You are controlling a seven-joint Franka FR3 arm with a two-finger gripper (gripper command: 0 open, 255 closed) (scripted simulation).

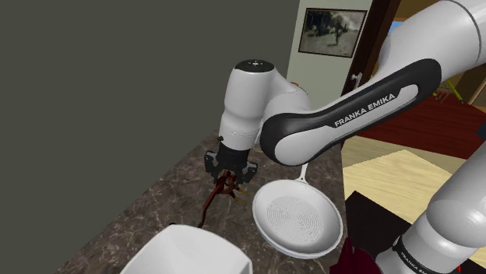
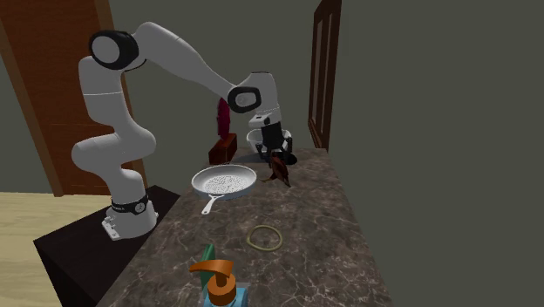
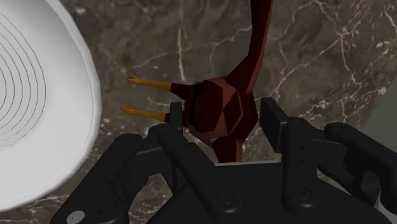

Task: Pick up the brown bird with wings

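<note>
The gripper sits directly over the brown bird, which lies on the marbled surface just beside the white bowl. The gripper's fingers stand open at both flanks of the body, not yet clasping it. The bird's long neck runs straight ahead, crosswise to the closing line, so the lift looks to go straight up.

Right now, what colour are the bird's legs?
Yellow-orange legs on the brown bird, clearest in the wrist view.
</note>
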